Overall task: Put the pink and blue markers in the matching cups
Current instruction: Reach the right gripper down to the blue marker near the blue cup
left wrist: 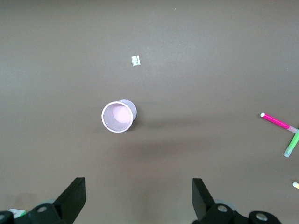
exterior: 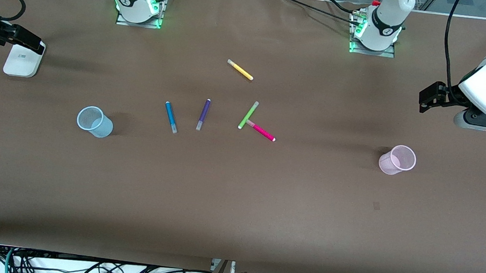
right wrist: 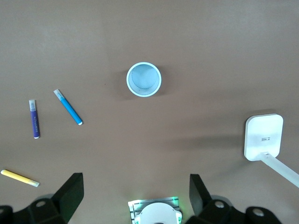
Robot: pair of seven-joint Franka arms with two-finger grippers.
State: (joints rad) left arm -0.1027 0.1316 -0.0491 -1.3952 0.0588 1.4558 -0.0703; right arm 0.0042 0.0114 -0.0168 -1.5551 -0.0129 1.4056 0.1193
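Item: pink marker (exterior: pixel 263 131) touching green pen (exterior: pixel 248 115) mid-surface, blue marker (exterior: pixel 171 116) beside purple pen (exterior: pixel 203 114); both light, rigid, slippery, mid-barrel grasp advised; my left end effector (left wrist: pixel 139 200) and right end effector (right wrist: pixel 136 198) apart, waiting.

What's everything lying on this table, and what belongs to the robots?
blue marker: one, bright blue, mid-table, toward the blue cup.
pink marker: one, magenta, touching the green pen.
purple pen: one, beside the blue marker.
green pen: one, lime.
yellow pen: one, nearest the bases.
blue cup: one, pale, right arm's end.
pink cup: one, pale, left arm's end.
white stand: one, right arm's end.
left pincer: open, over the pink cup's area.
right pincer: open, waiting.
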